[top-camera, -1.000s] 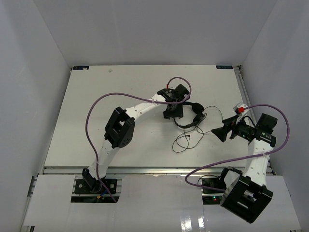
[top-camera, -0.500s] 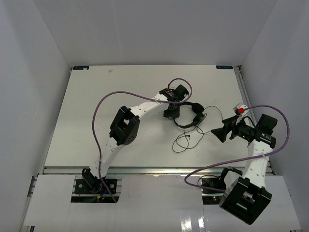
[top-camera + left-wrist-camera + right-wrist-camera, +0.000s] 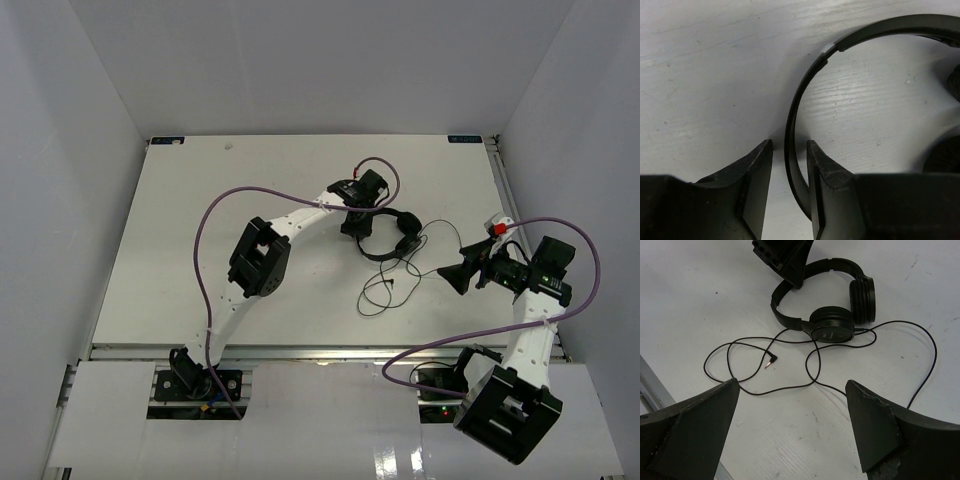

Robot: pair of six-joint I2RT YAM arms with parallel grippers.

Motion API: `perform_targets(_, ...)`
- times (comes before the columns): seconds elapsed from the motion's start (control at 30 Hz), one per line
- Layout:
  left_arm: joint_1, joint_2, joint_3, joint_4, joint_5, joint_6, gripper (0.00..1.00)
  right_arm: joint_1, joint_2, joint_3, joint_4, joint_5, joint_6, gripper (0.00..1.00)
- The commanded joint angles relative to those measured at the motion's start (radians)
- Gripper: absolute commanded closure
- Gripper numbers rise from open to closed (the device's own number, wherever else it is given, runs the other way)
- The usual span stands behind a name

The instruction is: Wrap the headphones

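The black headphones point(image 3: 392, 240) lie on the white table point(image 3: 200, 230), right of centre. My left gripper point(image 3: 357, 231) is down over their thin headband point(image 3: 792, 120). In the left wrist view the gripper point(image 3: 789, 142) straddles the band: the band rests against the right finger point(image 3: 822, 170), and a gap of bare table shows beside the left finger point(image 3: 757, 170). The two earcups point(image 3: 832, 326) lie together, and the loose cord point(image 3: 790, 386) loops toward me, ending in a plug point(image 3: 771, 361). My right gripper point(image 3: 447, 277) hovers open and empty just right of the cord point(image 3: 385, 290). In the right wrist view this gripper point(image 3: 792, 382) has its fingers wide apart.
Purple robot cables point(image 3: 215, 215) arch over the left arm, and another cable point(image 3: 590, 270) arches over the right one. White walls close in the table on three sides. A metal rail point(image 3: 320, 350) runs along the near edge.
My left gripper has narrowed around the headband and shifted slightly toward the back. The headphones moved a little with it. The right arm has stayed still.
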Motion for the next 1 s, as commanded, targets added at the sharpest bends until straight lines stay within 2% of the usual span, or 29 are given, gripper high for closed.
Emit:
perform_targets(0.0,-0.003,0.022,0.025,0.064,0.055,0.073,0.57,-0.009,0.001,-0.004,0.017,-0.044,-0.003,0.07)
perform_targets(0.07,-0.002,0.025,0.027,0.072,0.052,0.089,0.59,-0.01,0.005,-0.004,0.017,-0.047,-0.004,0.07)
perform_targets(0.23,0.003,0.035,0.01,0.066,0.027,0.123,0.74,-0.01,0.011,-0.004,0.017,-0.051,-0.007,0.07)
perform_targets(0.4,0.003,0.026,-0.048,0.062,0.007,0.133,0.97,-0.01,0.015,-0.01,0.017,-0.057,-0.017,0.08)
perform_targets(0.57,0.003,-0.056,-0.118,0.072,-0.001,0.094,1.0,-0.01,0.009,-0.023,0.015,-0.067,-0.043,0.08)
perform_targets(0.67,0.008,-0.178,-0.225,0.093,-0.026,0.058,1.0,-0.01,0.005,-0.03,0.003,-0.081,-0.077,0.08)
perform_targets(0.73,0.022,-0.248,-0.285,0.1,-0.032,0.034,1.0,-0.009,0.008,-0.019,-0.066,-0.106,-0.134,0.08)
perform_targets(0.77,0.034,-0.313,-0.347,0.115,-0.033,0.027,1.0,-0.008,0.012,0.004,-0.107,-0.115,-0.22,0.07)
perform_targets(0.8,0.042,-0.367,-0.401,0.13,-0.036,0.024,1.0,-0.005,0.028,0.029,-0.237,-0.133,-0.316,0.06)
perform_targets(0.87,0.063,-0.475,-0.508,0.172,-0.038,0.023,1.0,0.018,0.076,0.093,-0.502,-0.137,-0.697,0.05)
perform_targets(0.93,0.091,-0.624,-0.618,0.19,-0.026,0.03,1.0,0.042,0.132,0.16,-0.665,-0.113,-0.859,0.05)
perform_targets(0.97,0.113,-0.668,-0.683,0.194,-0.016,0.034,1.0,0.056,0.153,0.19,-0.691,-0.103,-0.86,0.05)
